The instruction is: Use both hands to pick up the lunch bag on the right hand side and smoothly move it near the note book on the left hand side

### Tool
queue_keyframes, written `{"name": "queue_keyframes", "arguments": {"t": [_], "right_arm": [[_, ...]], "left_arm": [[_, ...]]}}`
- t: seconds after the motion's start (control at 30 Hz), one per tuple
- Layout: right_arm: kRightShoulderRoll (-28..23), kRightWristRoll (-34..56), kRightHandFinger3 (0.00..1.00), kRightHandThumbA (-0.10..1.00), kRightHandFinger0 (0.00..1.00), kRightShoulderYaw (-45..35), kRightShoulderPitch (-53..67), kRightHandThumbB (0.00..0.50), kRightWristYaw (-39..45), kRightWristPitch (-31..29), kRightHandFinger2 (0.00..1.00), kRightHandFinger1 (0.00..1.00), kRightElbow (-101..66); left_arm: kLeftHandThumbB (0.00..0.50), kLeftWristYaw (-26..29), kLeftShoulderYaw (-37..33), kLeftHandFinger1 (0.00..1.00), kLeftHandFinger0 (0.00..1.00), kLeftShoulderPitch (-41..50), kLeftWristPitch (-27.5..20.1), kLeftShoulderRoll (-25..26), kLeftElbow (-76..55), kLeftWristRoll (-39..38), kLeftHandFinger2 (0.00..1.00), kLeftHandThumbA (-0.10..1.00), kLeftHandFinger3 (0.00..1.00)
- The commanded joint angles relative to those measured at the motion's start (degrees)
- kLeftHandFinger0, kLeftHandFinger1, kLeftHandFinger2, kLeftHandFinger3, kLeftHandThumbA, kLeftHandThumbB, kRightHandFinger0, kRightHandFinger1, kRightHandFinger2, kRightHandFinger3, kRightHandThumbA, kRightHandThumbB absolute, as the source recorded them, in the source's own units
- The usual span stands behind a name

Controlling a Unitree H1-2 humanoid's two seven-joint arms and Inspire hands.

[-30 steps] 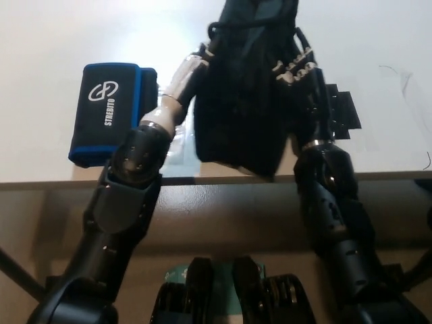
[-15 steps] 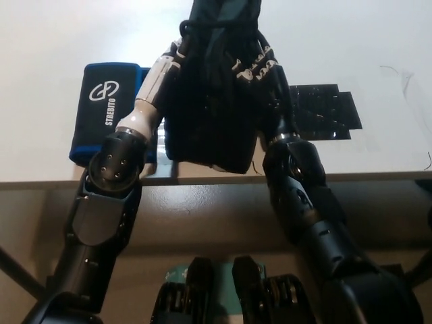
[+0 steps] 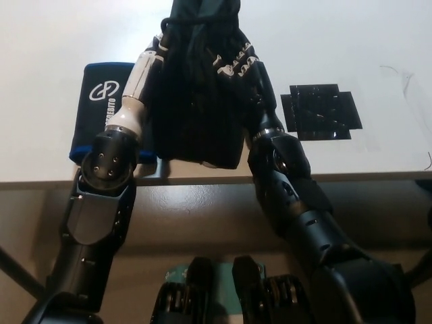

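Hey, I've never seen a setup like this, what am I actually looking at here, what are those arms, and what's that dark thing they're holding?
This is a humanoid robot seen from a camera on its own head, looking steeply down. Its two arms reach forward over a pale table. Between them they hold a black lunch bag lifted up: the white left hand presses one side, the black right hand the other. On the table lies a blue and black notebook with a white logo, partly hidden by the left arm. To the right is a black cross-shaped patch.
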Motion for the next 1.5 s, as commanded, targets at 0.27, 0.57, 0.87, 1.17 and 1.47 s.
{"name": "queue_keyframes", "arguments": {"t": [0.27,0.57,0.87,1.17,1.47], "right_arm": [[1.84,-1.64,1.00,1.00,1.00,1.10,-3.72,0.153,3.16,-2.97,1.00,1.00,0.79],[-2.76,-22.99,1.00,1.00,1.00,13.65,-0.32,0.181,-14.97,-3.00,1.00,1.00,-5.32],[-8.75,-32.12,1.00,1.00,1.00,17.64,5.24,0.301,-23.99,-3.00,1.00,1.00,-15.85],[-10.84,-32.13,1.00,1.00,1.00,15.96,10.79,0.260,-20.63,-1.64,1.00,1.00,-26.36],[-13.98,-30.53,1.00,1.00,1.00,13.75,20.48,0.309,-16.52,1.88,1.00,1.00,-42.19]], "left_arm": [[0.362,2.20,0.25,1.00,1.00,-0.96,-0.82,-0.56,-2.75,-0.08,1.00,1.00,1.00],[0.382,3.54,-3.52,1.00,1.00,1.42,0.60,4.66,-6.12,8.87,1.00,1.00,1.00],[0.425,2.63,-6.31,1.00,1.00,4.13,0.80,13.18,-13.22,17.66,1.00,1.00,1.00],[0.455,0.22,-4.85,1.00,1.00,8.09,2.34,16.48,-21.98,16.16,1.00,1.00,1.00],[0.444,-1.28,-1.64,1.00,1.00,15.45,2.00,20.47,-30.90,13.23,1.00,1.00,1.00]]}}
